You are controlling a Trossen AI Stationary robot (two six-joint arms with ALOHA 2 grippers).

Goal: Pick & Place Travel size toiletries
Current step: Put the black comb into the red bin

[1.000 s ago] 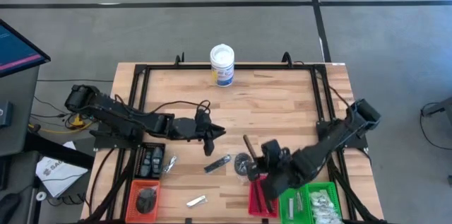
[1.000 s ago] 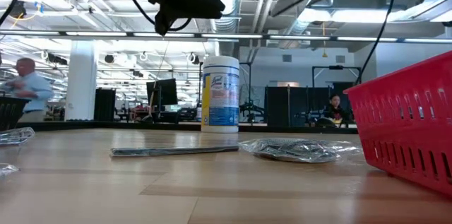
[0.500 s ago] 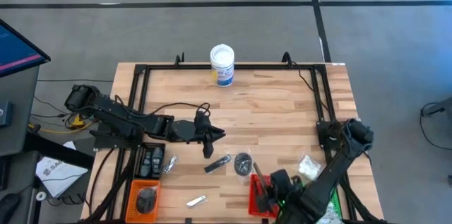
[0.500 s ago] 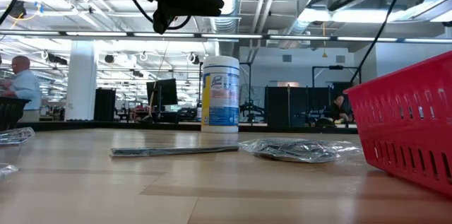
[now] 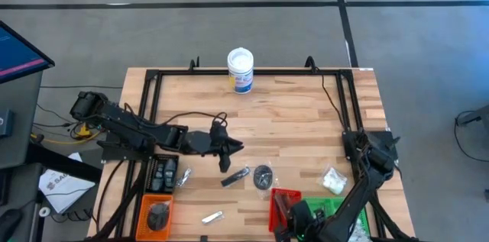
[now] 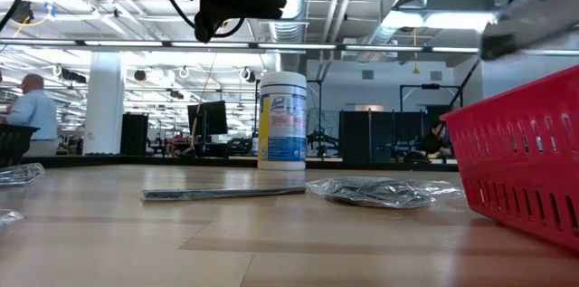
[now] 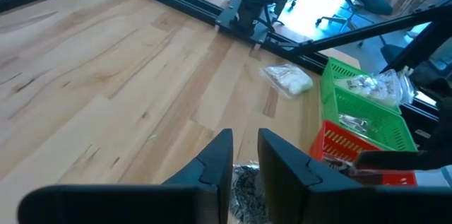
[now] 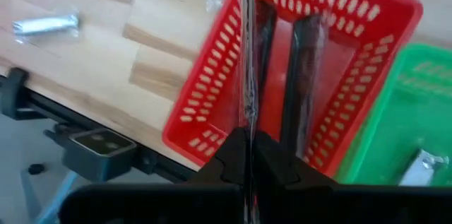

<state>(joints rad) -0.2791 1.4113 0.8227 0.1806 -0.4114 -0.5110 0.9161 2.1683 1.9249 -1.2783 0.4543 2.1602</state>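
Note:
My right gripper is shut on a slim, shiny-wrapped stick over the red tray at the table's near edge. Two black sticks lie in that tray. My left gripper hangs above mid-table; its fingers stand a narrow gap apart with nothing between them. Below and beside it, a black stick and a dark disc in a clear wrap lie flat on the wood. Also on the table are a silvery tube and a clear packet with white contents. My right gripper pinches the slim stick between its two fingers, at a spot near one end. The fingers slant down from above, and the stick runs on ahead of them, along their line. The stick is lifted clear, over the red tray's inside.
A green tray holding clear packets sits right of the red one. At the near left stands an orange tray with a dark item, and dark packets lie just behind it. The white tub is at the far edge. Black rails frame the table.
My right gripper, shut on the stick, has swung from beside the dark disc toward the table's near edge and sunk lower, tipping more steeply downward. It now hangs over the red tray. The stick has travelled with it, clear of the table.

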